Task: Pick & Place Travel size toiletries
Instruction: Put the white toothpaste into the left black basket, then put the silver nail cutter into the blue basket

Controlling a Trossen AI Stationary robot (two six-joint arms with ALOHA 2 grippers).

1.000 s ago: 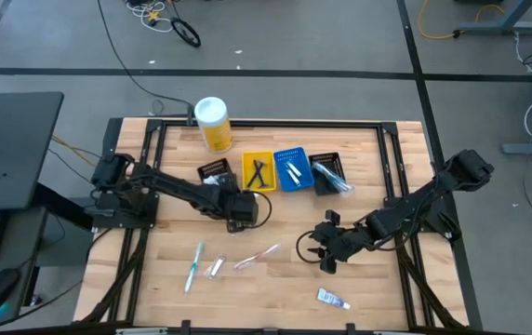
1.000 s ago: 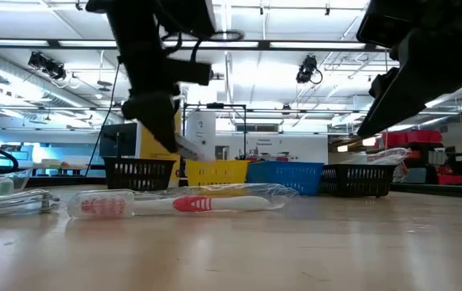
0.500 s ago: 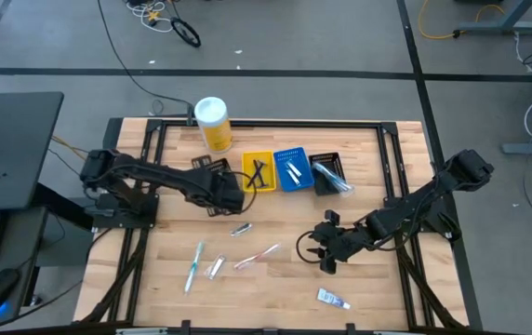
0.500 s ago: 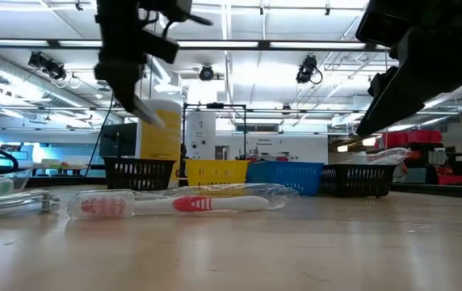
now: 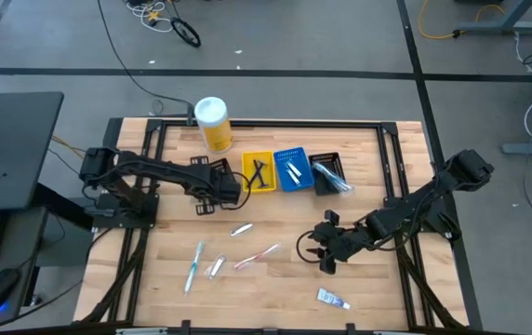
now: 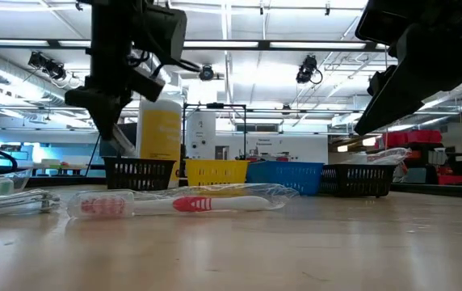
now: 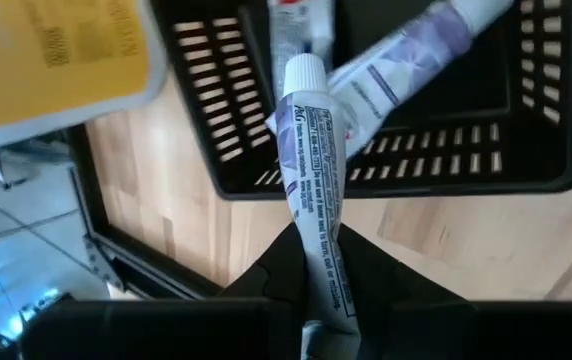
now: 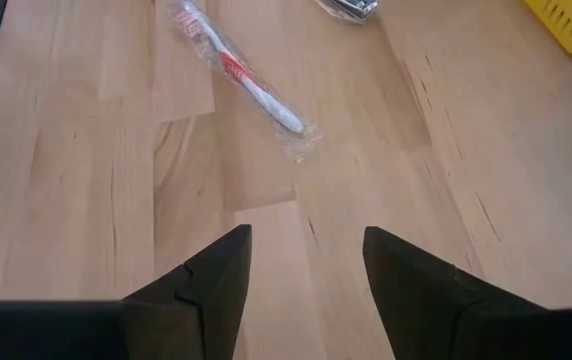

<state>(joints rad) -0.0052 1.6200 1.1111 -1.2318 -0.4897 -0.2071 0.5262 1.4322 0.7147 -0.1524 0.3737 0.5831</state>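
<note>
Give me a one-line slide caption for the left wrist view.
Left gripper holds a white toothpaste tube above the black bin, where two tubes already lie.

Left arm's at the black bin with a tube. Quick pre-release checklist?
1. Left gripper shut on the toothpaste tube: ok.
2. Tube's cap end over the left black bin: ok in the left wrist view.
3. Room in the bin: ok, two tubes lie inside, floor partly bare.
4. Yellow canister clear of the gripper: cannot tell.
5. Right gripper open, parked away over bare table: ok.
</note>
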